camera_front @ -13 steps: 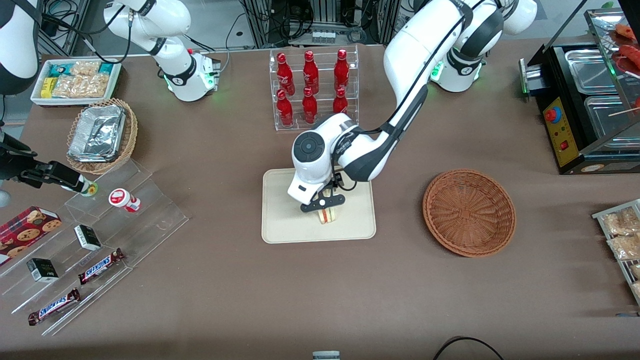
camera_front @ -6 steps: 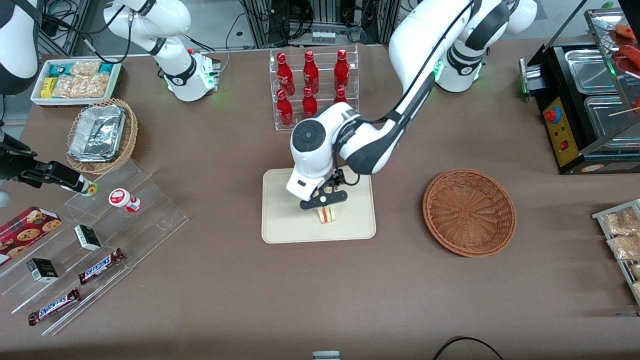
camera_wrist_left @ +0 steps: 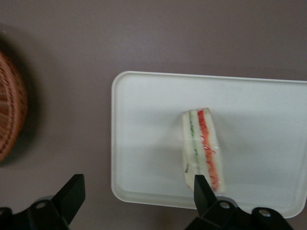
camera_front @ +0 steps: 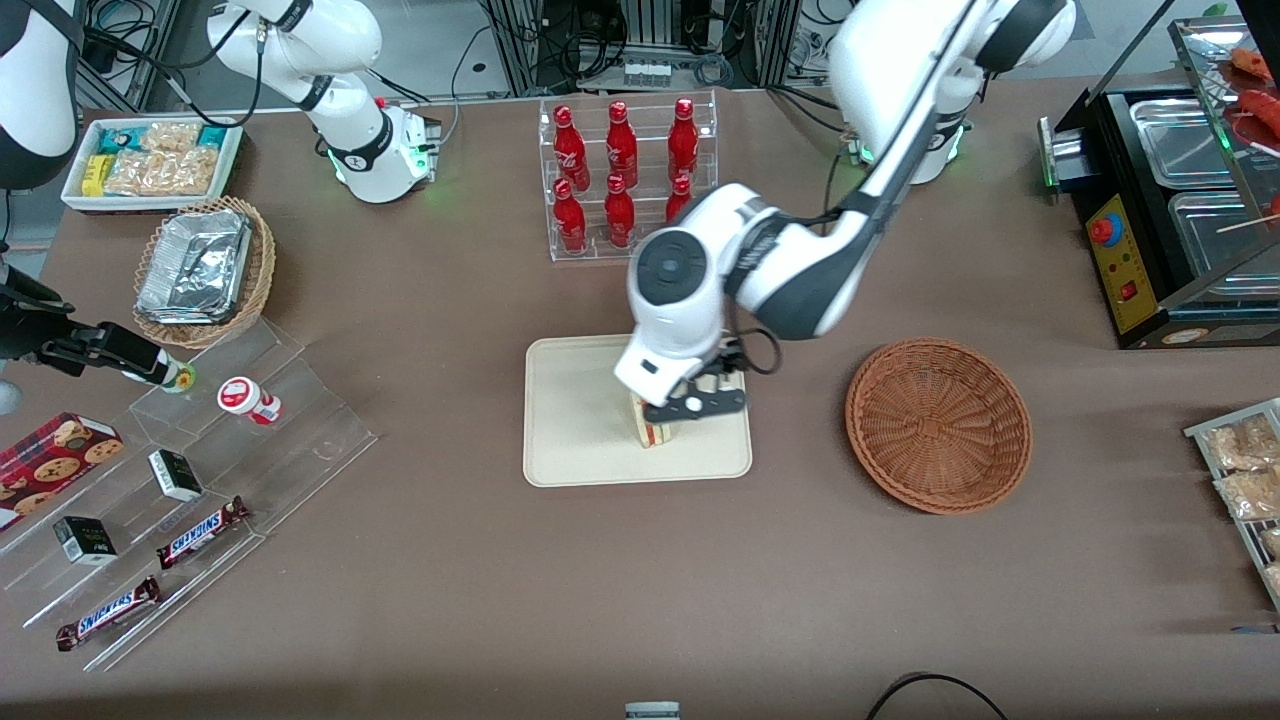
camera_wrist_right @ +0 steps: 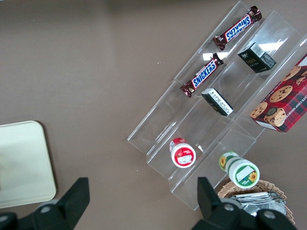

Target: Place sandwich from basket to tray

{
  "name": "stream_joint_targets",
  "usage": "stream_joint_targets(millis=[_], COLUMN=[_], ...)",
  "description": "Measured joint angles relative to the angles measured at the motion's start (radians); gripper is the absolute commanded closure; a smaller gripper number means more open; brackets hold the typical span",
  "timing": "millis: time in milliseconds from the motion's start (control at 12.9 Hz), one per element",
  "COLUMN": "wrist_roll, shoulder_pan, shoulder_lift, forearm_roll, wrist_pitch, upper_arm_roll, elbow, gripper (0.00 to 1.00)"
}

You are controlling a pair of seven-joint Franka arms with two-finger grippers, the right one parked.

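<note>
Resting on its edge on the tray, sandwich let go, gripper spread wide just above, basket empty

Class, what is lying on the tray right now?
Only the sandwich lies on the tray. The gripper, jaws open, hangs above; the arm hides part of the tray in the front view.

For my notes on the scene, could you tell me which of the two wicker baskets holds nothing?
The reddish-brown round wicker basket beside the cream tray; the lighter tan basket holds crumpled foil. The open gripper hovers above the tray.
</note>
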Motion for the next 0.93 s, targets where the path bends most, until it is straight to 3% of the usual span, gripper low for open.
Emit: stream_joint_targets(millis=[930], wrist_roll=[0.562], shoulder_pan=[0.350], shoulder_lift=[-0.379], forearm_roll=[-0.118], wrist_pitch=[-0.072], upper_arm_roll=[0.002], elbow=[-0.338], gripper=[0.00])
